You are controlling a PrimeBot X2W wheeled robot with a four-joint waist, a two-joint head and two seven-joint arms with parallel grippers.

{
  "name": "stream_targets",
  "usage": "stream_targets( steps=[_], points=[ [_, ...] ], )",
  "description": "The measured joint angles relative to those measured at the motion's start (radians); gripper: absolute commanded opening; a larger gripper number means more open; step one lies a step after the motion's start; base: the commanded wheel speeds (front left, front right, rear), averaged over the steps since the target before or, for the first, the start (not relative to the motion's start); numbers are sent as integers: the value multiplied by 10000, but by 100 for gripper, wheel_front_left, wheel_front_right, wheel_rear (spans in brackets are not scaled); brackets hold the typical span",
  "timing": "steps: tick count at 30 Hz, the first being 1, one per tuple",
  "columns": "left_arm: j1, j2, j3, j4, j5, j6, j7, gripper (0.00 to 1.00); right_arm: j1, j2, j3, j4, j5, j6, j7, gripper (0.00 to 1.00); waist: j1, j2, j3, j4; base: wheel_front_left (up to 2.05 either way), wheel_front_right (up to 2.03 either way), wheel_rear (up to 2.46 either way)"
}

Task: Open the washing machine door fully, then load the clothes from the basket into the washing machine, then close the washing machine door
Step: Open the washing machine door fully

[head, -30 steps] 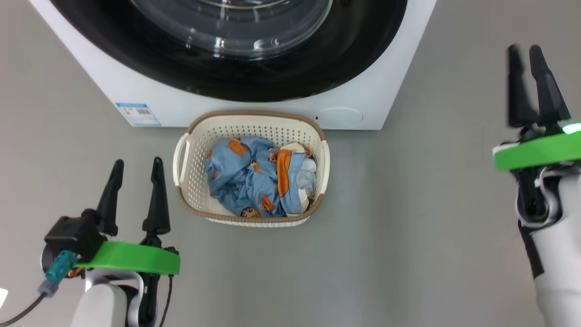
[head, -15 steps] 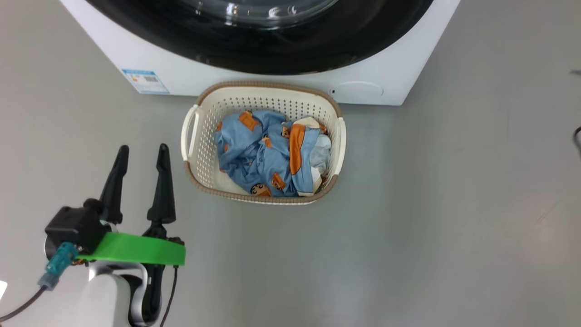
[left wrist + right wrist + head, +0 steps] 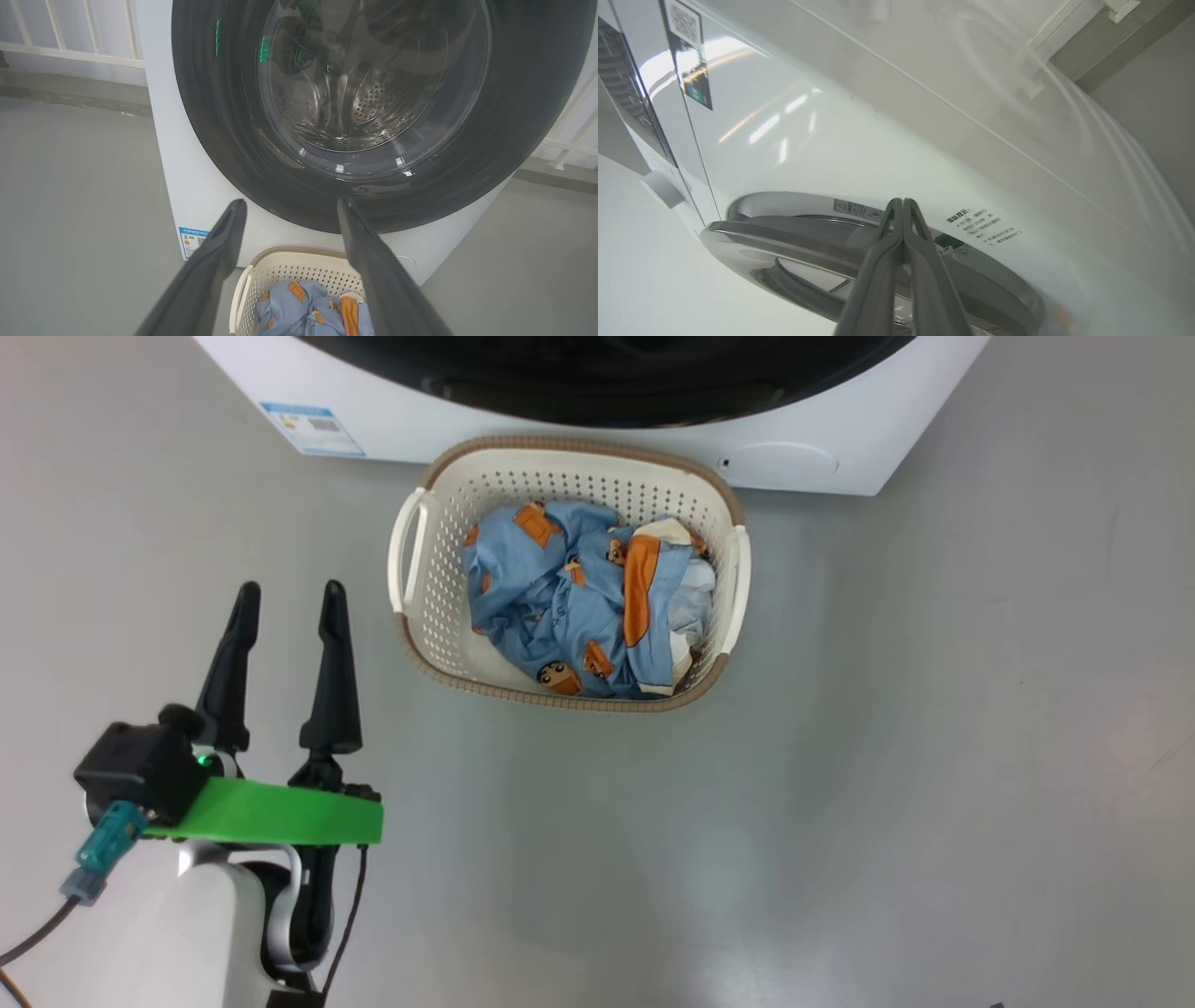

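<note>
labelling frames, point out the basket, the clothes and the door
basket point(image 3: 439, 607), head view, left inner wall
clothes point(image 3: 560, 607), head view, blue fabric middle
door point(image 3: 215, 121), left wrist view, black ring's left side

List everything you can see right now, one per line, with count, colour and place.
washing machine: one, white, behind the basket
washing machine door: one, glossy black with clear glass, machine's front
basket: one, cream with brown rim, floor before machine
clothes: one heap, light blue and orange, inside basket
label sticker: one, blue, low left on machine's front
round cap: one, white, low right on machine's front
left gripper: one, dark, open, left of basket
right gripper: one, dark, shut, at door's silver rim
</note>
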Motion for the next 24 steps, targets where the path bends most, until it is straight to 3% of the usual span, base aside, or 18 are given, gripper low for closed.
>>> stream_targets(
  steps=[8,24],
  points=[
    [-155,-4,-54,4,-146,0,0,100,-763,-173,222,493,874,0,1687,0,0,0,369,216,0,0,0],
    [-364,-40,-104,0,-466,0,0,100,-2271,-261,761,1319,957,0,3051,0,0,0,918,580,0,0,0]
  ],
)
